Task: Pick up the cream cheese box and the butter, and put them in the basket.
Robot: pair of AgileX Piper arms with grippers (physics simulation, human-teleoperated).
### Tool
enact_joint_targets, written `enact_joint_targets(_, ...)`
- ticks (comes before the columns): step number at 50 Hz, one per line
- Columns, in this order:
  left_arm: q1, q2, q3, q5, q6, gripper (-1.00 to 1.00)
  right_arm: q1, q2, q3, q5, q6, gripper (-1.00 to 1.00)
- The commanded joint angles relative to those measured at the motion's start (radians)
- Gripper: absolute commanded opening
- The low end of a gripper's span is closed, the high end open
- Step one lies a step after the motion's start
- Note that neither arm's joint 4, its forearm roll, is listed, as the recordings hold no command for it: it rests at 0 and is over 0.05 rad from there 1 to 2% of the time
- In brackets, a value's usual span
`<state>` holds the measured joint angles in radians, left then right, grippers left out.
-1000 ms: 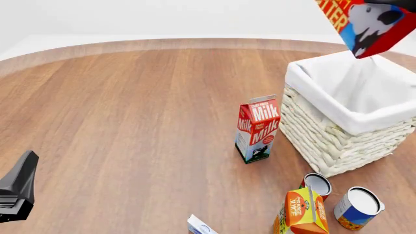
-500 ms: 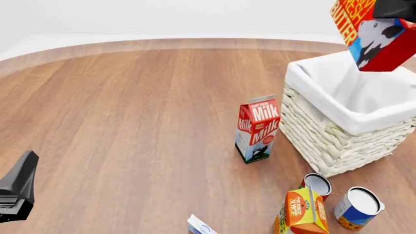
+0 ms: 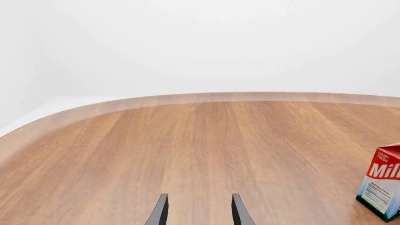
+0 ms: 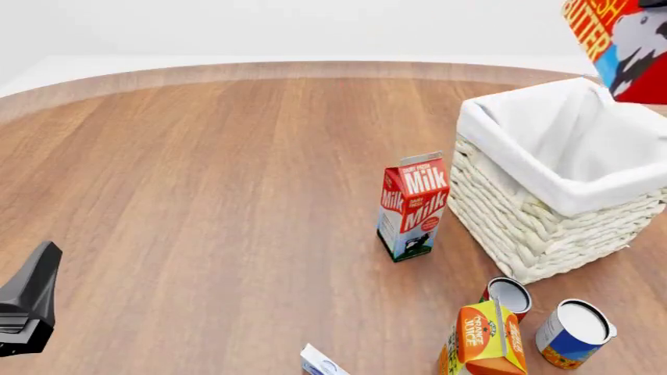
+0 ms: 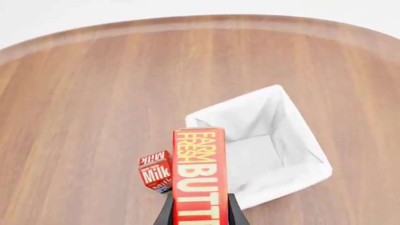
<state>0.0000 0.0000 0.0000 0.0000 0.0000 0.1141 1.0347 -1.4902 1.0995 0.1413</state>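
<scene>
Wooden round table (image 4: 208, 195), white backdrop. Right gripper (image 5: 198, 213) clamped on red-orange butter box (image 4: 625, 43), upper right above white-lined wicker basket (image 4: 542, 211). Advise centring over liner, lowering, then release. Left gripper (image 3: 196, 211) apart, idle.

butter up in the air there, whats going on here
The right gripper is shut on the butter, holding it high over the basket, which looks empty inside. The left gripper is open over bare table. The cream cheese box sits at the near table edge, untouched.
</scene>
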Motion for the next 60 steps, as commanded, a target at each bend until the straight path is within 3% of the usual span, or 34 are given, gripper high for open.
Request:
enact_joint_targets(1,0.0,0.0,0.0,0.0,0.0,1.0,-0.034,-0.013,-0.062,0.046,0.025,-1.0)
enact_joint_targets(9,0.0,0.0,0.0,0.0,0.0,1.0,-0.044,-0.039,-0.009,0.019,0.055,-1.0)
enact_joint_targets(10,0.0,0.0,0.0,0.0,0.0,1.0,-0.043,-0.072,0.08,-0.028,0.077,-1.0)
enact_joint_targets(11,0.0,0.0,0.0,0.0,0.0,1.0,-0.046,-0.084,0.096,-0.04,0.09,-1.0)
enact_joint_targets(17,0.0,0.0,0.0,0.0,0.0,1.0,-0.046,-0.084,0.097,-0.04,0.09,-1.0)
enact_joint_targets(19,0.0,0.0,0.0,0.0,0.0,1.0,-0.032,-0.142,0.204,-0.097,0.135,-1.0)
enact_joint_targets(24,0.0,0.0,0.0,0.0,0.0,1.0,-0.036,-0.169,0.267,-0.137,0.16,-1.0)
enact_joint_targets(39,0.0,0.0,0.0,0.0,0.0,1.0,-0.046,-0.204,0.344,-0.224,0.229,-1.0)
enact_joint_targets(56,0.0,0.0,0.0,0.0,0.0,1.0,-0.067,-0.221,0.337,-0.25,0.256,-1.0)
enact_joint_targets(60,0.0,0.0,0.0,0.0,0.0,1.0,-0.058,-0.245,0.405,-0.291,0.281,-1.0)
